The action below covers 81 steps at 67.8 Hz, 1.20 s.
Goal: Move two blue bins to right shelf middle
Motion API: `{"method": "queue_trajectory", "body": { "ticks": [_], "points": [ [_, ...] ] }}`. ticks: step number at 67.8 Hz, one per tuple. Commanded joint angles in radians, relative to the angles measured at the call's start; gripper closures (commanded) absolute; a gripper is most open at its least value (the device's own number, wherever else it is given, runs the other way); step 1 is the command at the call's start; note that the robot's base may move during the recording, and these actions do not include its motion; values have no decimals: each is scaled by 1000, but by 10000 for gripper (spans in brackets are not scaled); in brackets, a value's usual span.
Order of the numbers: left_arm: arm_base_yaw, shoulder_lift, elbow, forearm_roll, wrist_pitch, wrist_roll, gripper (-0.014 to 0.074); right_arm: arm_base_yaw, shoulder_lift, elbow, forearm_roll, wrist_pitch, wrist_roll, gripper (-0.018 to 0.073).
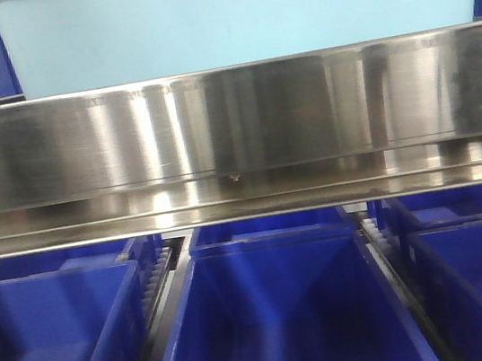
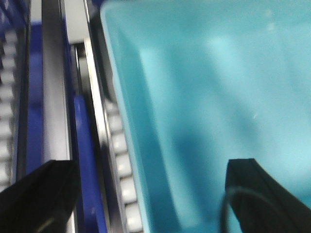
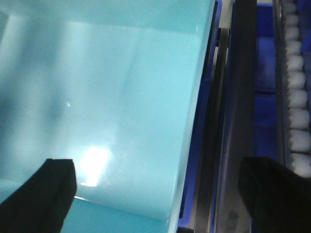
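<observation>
left claw [image 2: 150,165] is spread, one finger out over the rollers [image 2: 119,141], the other inside the pale bin [image 2: 204,97], straddling its left wall; right claw [image 3: 155,162] is spread the same way across the right wall, neither pinching. the bin looks light, stiff and slick, so its thin side rims seem the best hold, both sides together. it sits above the steel rail [image 1: 232,118]; dark bins [image 1: 280,320] fill the level below
</observation>
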Motion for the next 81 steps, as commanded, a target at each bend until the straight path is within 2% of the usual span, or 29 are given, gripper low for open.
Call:
{"method": "queue_trajectory", "body": {
  "ticks": [1,15,25,43,52,57,63,72,75,80,81],
  "points": [
    [-4,-8,58,24,-8,-27,129,4,-7,48,-8,-36,-5,1],
    [-4,-10,194,34,-10,-69,136,4,-7,177,-8,-160,-5,1],
    [-4,-10,275,10,-76,-72,136,2,-5,229,-8,-239,-5,1],
    [-2,-8,395,-13,-137,-90,137,2,67,241,-8,-214,-5,1],
    [-2,-6,402,-13,-138,-90,175,2,100,241,-8,-160,-5,27],
    [-2,-6,402,-13,-138,-90,218,2,110,242,-6,-136,-5,98],
    [-2,-6,402,-13,-138,-90,311,2,110,249,-4,-136,-5,239],
    [-2,-6,402,-13,-138,-90,500,2,110,249,-3,-134,-5,499],
    [-2,-6,402,-13,-138,-90,587,2,110,249,-2,-134,-5,606],
    [-2,-6,402,-13,-138,-90,699,2,110,249,-2,-134,-5,729],
    [-2,-6,402,-13,-138,-90,707,2,110,249,0,-134,-5,725]
  ]
}}
